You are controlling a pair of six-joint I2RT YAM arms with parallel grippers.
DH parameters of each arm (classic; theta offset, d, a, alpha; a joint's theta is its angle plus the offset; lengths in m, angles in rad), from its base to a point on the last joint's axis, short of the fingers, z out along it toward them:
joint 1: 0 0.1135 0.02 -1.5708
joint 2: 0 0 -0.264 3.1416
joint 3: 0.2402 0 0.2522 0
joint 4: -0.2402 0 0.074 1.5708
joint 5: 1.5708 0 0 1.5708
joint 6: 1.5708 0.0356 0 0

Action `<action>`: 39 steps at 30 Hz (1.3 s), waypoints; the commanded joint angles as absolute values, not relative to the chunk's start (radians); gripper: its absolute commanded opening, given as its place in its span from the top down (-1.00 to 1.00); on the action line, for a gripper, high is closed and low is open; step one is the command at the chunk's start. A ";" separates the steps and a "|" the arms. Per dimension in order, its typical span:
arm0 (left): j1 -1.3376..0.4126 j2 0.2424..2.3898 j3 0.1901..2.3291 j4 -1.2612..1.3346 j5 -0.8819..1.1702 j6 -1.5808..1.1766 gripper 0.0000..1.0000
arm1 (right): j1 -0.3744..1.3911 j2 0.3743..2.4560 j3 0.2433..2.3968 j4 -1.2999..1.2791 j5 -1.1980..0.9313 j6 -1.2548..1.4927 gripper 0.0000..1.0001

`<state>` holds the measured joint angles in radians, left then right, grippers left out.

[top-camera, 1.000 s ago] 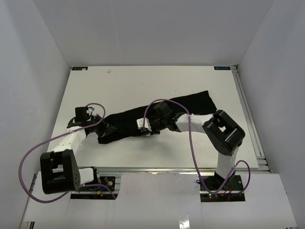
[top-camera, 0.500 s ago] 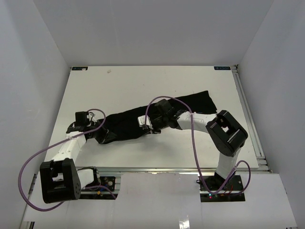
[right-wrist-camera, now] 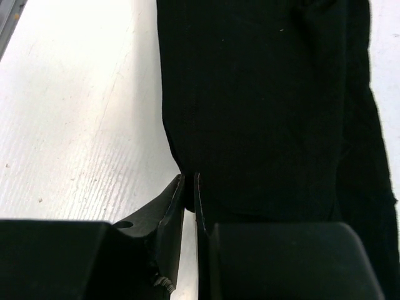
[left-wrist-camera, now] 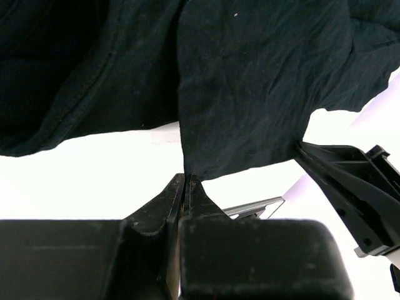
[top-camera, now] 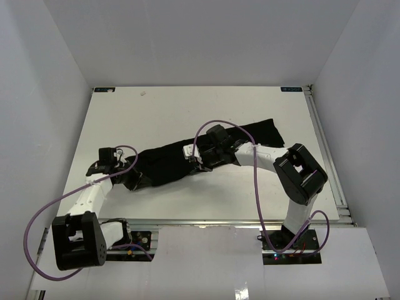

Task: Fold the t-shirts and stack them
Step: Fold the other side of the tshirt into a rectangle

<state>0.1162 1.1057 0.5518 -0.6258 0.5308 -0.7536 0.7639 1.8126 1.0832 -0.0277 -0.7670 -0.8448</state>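
- Since a second ago the left arm has drawn back toward its base and the right wrist has shifted toward the far side of the table [top-camera: 156, 112]. Between them, the black t-shirt [top-camera: 167, 164] now lies slightly straighter.
- Position of the garment: it lies on the white table as one long, rumpled band. The band runs diagonally from the near left, just beside the left arm's wrist, to the far right, past the right arm's forearm.
- Left gripper [left-wrist-camera: 186, 182]: the fingers are pressed together on a hanging corner of the cloth. The fabric fans out from that pinch, clear of the table surface below it.
- Right gripper [right-wrist-camera: 189, 180]: the fingers stand almost together at the near edge of the band, roughly at mid-length. A thin fold of hem appears to be caught between them, though dark cloth against dark fingers makes that contact hard to confirm.
- Progress, as a judgement: the task is at an early stage. The shirt is bunched lengthwise rather than spread flat, with no squared fold visible.
- Remaining work, as a judgement: spreading the garment, folding it and placing it as a stack. No second shirt or existing stack is in view.
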 commanded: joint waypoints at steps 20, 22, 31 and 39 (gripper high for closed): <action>0.123 1.255 0.658 -0.675 0.584 -0.770 0.84 | 0.721 1.864 1.252 -0.165 -0.867 -0.850 0.71; 0.123 1.244 0.638 -0.683 0.588 -0.775 0.84 | 0.716 1.862 1.247 -0.195 -0.888 -0.876 0.71; 0.123 1.209 0.634 -0.721 0.603 -0.940 0.84 | 0.710 1.876 1.259 -0.221 -0.911 -0.859 0.71; 0.123 1.284 0.667 -0.782 0.684 -1.190 0.85 | 0.710 1.894 1.284 -0.166 -0.902 -0.778 0.71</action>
